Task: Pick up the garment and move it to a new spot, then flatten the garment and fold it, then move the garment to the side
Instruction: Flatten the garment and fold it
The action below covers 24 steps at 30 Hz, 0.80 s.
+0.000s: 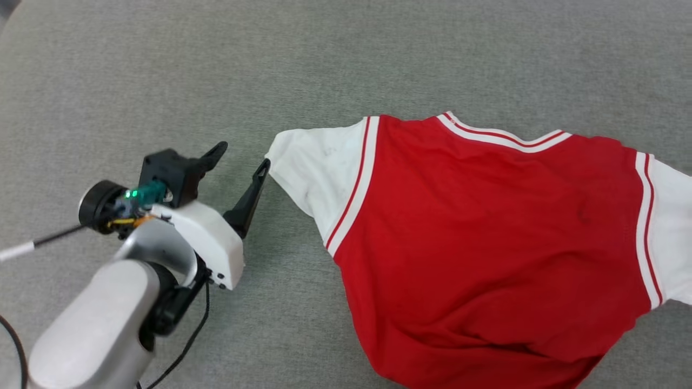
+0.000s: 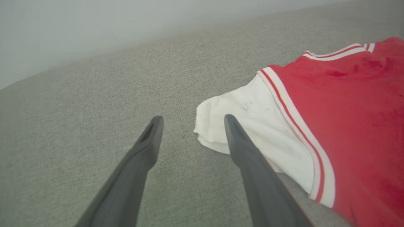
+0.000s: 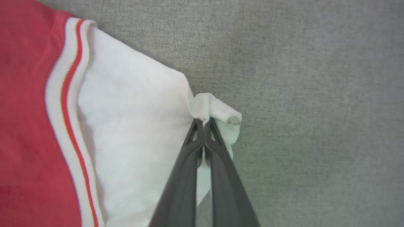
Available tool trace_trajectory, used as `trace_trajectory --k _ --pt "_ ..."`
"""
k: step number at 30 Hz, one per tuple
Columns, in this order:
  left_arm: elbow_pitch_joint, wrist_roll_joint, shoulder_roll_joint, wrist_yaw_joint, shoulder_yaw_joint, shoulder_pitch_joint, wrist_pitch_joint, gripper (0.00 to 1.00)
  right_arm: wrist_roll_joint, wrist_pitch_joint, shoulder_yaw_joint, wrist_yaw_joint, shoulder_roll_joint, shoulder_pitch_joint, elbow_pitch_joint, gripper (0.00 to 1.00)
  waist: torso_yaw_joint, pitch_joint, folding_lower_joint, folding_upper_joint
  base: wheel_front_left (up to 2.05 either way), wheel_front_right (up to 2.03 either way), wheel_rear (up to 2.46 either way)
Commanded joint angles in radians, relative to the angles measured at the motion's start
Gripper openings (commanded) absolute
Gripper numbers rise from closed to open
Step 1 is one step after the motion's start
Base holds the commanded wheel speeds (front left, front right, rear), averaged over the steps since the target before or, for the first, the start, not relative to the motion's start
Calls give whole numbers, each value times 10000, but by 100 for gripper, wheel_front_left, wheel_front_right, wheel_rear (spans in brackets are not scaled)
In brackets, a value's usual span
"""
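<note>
With my right claw (image 3: 204,121) pinched shut on one white sleeve tip (image 3: 217,110) of the shirt (image 1: 476,232) and my left claw (image 1: 243,154) wide open just beside the other sleeve, I judge this the flattening step, and the left must grip next.

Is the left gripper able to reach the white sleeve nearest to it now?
Probably yes: the left gripper is open, one fingertip almost at the edge of the garment's white sleeve, and nothing lies between them.
</note>
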Motion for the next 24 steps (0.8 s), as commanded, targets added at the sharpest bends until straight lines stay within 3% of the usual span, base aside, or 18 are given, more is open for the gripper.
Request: trace_trajectory --k 1,10,18,23,24 --pt "39 -150 113 -158 -32 -316 404 100 57 -26 62 -3 48 129 -108 0 -180 71 0 -1 0 0 0" --pt "694 -551 672 -1025 -531 -1690 2938 100 68 -118 392 -3 229 -194 -816 0 -653 459 0 -1 0 0 0" --pt "1533 -322 582 -1003 -746 -2408 3500 100 125 -152 646 -3 272 -369 -1161 0 -908 761 0 -1 0 0 0" --pt "2071 -424 522 -1440 -1273 -2388 4197 100 116 -236 833 -3 359 -413 -1264 0 -990 868 0 -1 0 0 0" --pt "2147 -480 459 -1494 -1343 -2384 4250 41 152 -263 857 -1 381 -417 -1266 0 -997 873 0 -1 0 0 0"
